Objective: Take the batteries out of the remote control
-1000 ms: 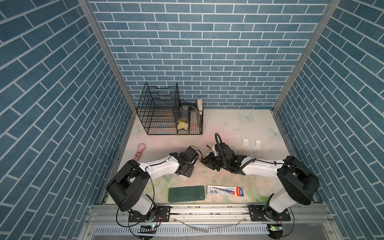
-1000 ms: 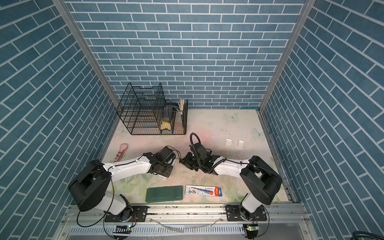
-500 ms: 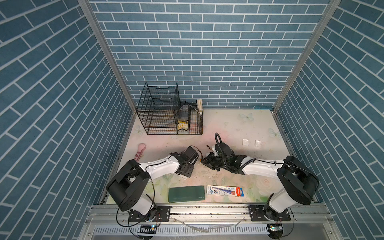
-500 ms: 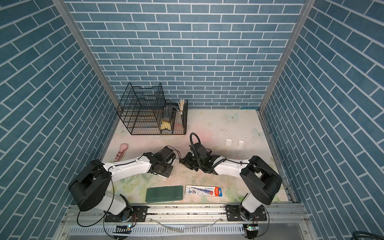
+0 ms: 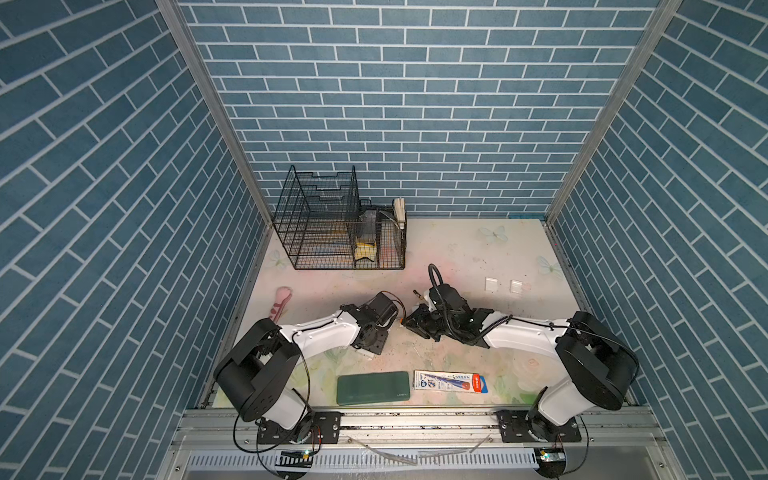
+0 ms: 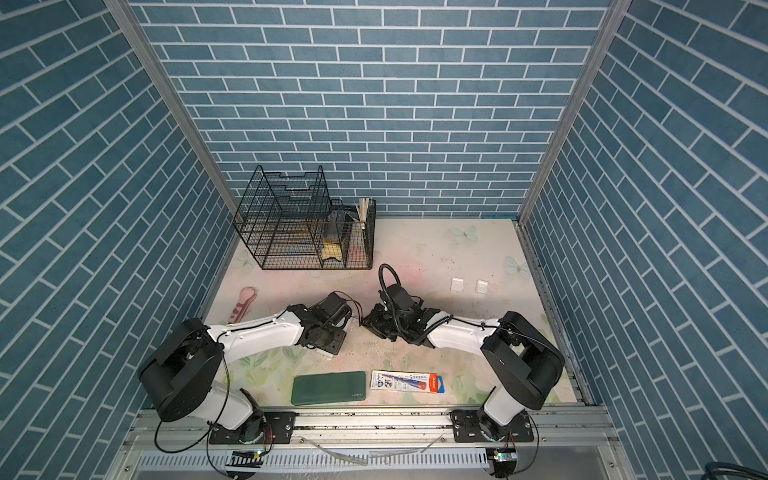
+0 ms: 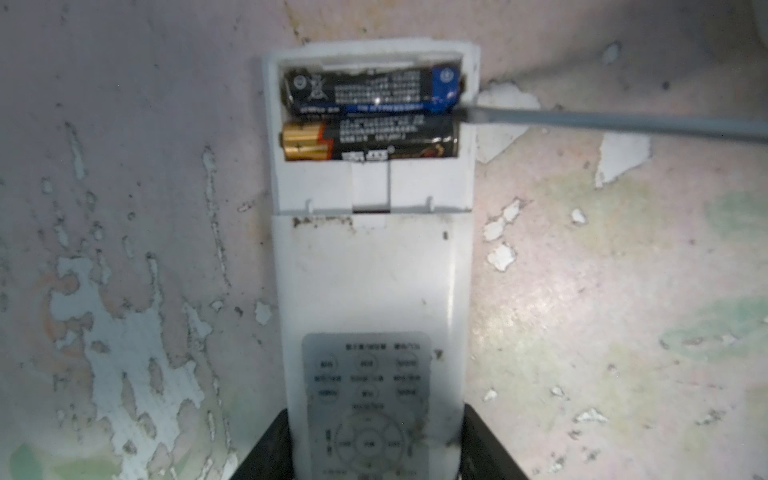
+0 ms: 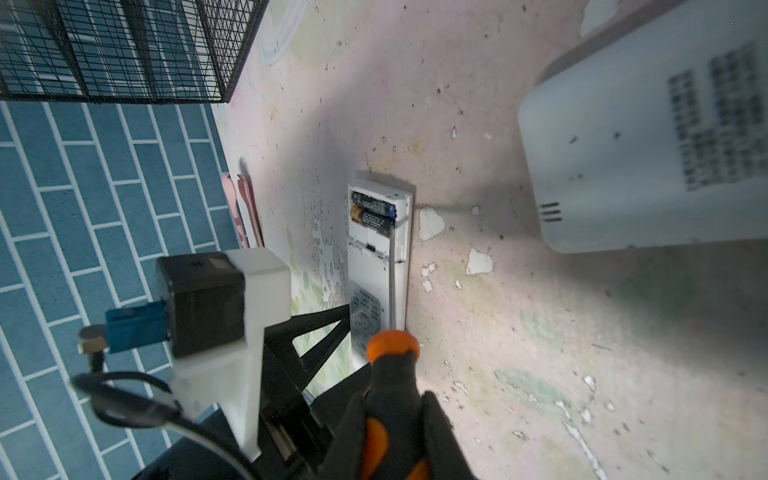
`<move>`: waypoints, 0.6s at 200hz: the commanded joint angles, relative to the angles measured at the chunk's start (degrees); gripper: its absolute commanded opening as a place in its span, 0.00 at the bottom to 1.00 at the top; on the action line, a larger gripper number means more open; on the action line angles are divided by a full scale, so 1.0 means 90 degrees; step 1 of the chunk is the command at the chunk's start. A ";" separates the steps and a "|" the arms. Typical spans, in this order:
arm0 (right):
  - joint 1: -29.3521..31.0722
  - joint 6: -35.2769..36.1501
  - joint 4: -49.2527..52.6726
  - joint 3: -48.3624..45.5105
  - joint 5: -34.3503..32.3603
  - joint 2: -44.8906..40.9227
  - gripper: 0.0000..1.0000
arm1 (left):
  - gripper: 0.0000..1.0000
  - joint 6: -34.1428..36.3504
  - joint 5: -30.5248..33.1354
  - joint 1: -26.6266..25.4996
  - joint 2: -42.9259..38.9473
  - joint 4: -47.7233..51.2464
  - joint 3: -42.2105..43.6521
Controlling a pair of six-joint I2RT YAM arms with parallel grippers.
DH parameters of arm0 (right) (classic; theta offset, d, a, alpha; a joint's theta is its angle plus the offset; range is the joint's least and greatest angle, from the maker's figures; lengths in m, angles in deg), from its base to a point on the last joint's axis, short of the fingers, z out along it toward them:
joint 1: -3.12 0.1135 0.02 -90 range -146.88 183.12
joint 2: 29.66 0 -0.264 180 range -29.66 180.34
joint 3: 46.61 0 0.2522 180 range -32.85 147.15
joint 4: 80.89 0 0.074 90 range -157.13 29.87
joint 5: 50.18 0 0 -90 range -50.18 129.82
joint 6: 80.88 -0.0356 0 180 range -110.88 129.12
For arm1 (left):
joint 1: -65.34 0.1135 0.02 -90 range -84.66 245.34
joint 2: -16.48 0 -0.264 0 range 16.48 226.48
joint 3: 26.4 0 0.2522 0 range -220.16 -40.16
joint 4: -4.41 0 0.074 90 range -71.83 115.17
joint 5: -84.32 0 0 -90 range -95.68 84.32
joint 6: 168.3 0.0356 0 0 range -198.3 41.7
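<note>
Now the half-spread left jaws clamp the white plastic remote control (image 7: 370, 270). Narrowly set, the right jaws grip the orange-handled screwdriver (image 8: 392, 347), tip touching the black cylindrical batteries (image 7: 370, 139).

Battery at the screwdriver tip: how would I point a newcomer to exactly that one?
Find the white remote lying on the worn table, its button end held by the left hand. The open compartment at its far end holds a pair side by side. Yours is the outer battery, blue-banded, not the gold-capped battery beside it.

No visible change, left claw (image 7: 374, 455), right claw (image 8: 390, 432) unmoved
</note>
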 commanded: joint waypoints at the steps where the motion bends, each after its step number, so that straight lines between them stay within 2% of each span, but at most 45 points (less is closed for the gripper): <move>1: 0.0073 0.0219 -0.0357 0.0428 0.0295 -0.0251 0.00 | 0.22 0.0441 -0.0494 -0.0215 0.0218 -0.0005 0.0004; 92: 0.0057 0.0332 -0.0144 0.0551 0.0205 -0.0385 0.00 | 0.21 0.0439 -0.0476 -0.0224 0.0209 -0.0001 0.0007; 120: 0.0061 0.0403 0.0241 0.0511 0.0082 -0.0467 0.00 | 0.21 0.0421 -0.0422 -0.0224 0.0190 0.0011 0.0016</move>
